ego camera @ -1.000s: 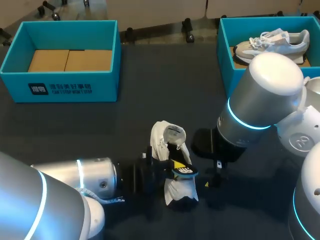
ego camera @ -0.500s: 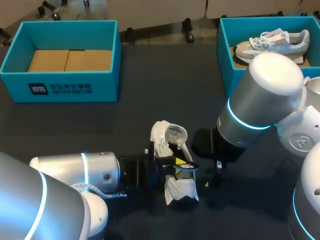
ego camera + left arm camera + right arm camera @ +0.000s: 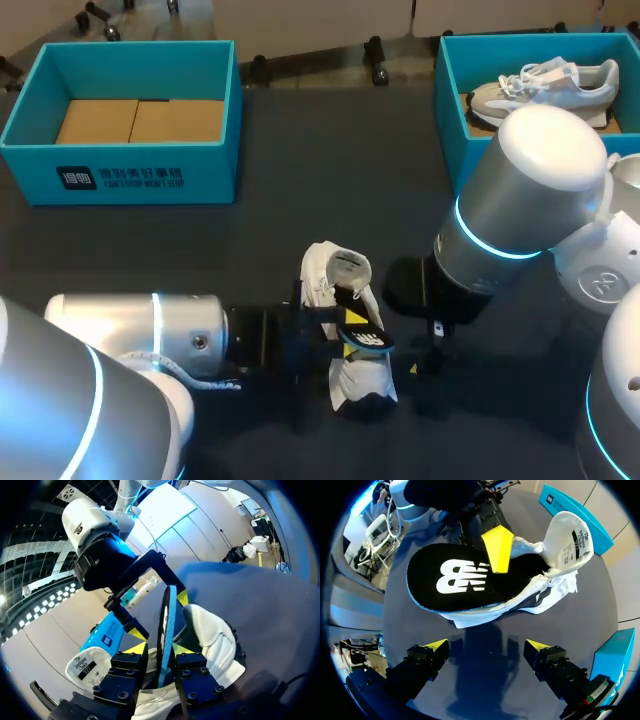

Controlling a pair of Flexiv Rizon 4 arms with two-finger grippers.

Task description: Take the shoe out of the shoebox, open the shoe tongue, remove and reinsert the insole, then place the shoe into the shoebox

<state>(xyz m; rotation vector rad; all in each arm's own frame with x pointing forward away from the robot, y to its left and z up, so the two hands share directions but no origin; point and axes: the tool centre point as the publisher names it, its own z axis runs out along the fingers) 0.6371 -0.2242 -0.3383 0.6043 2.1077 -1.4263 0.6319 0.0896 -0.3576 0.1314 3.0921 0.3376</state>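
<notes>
The shoe (image 3: 352, 378) is lying out on the table (image 3: 300, 200) between the two arms. The left gripper (image 3: 157, 648) has the insole (image 3: 460, 580) edge-on over the opening, fingers partly open around it. The right gripper (image 3: 486, 647) is hovering beside the shoe, fingers wide apart, gripping nothing. I'm reading this as the insole step. The trick is going to be keeping the insole in line with the shoe's length, with the tongue (image 3: 570, 535) folded back. The shoe's long axis is running near-to-far, tongue end pointing away from the robot.
</notes>
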